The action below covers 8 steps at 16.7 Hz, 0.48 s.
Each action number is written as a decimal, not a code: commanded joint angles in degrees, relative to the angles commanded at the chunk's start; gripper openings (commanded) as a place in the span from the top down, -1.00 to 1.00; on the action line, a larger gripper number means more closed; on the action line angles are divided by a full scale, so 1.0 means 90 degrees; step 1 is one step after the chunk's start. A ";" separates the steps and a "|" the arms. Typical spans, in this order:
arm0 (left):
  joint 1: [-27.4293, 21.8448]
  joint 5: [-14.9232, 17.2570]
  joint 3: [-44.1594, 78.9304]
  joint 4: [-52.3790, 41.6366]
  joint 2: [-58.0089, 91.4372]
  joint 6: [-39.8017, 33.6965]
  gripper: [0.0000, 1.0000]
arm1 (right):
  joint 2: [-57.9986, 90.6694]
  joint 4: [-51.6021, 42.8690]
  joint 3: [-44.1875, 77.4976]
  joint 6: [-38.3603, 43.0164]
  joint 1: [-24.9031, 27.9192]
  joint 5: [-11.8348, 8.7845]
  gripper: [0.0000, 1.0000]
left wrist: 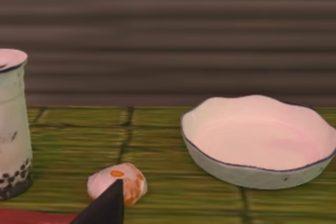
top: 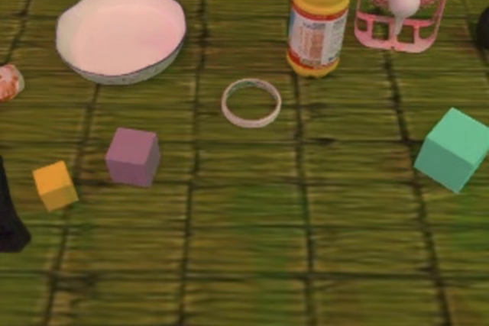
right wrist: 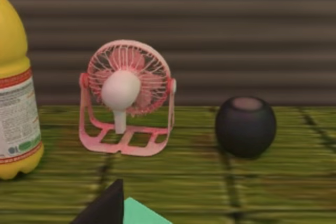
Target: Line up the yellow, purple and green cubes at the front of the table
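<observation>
I see the small yellow cube (top: 55, 185) near the table's (top: 252, 265) left edge, the purple cube (top: 133, 156) just beside it, and the big green cube (top: 454, 149) far right, tilted.

Three cubes: yellow (top: 55, 185), purple (top: 133, 156), green (top: 453, 149); one bowl (top: 121, 33).

Even soft light, faint shadows under objects, no glare, slightly blurry rendering

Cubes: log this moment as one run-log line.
stage: not started | yellow cube left, purple cube beside it, apart | green cube far right, tilted | none held | left arm at left edge | row: unformed
</observation>
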 joint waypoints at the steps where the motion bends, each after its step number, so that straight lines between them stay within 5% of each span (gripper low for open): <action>1: 0.0000 0.0000 0.0000 0.0000 0.0000 0.0000 -1.00 | 0.0000 0.0000 0.0000 0.0000 0.0000 0.0000 -1.00; 8: -0.0092 0.0023 0.1257 -0.0946 0.1403 0.0946 -1.00 | 0.0000 0.0000 0.0000 0.0000 0.0000 0.0000 -1.00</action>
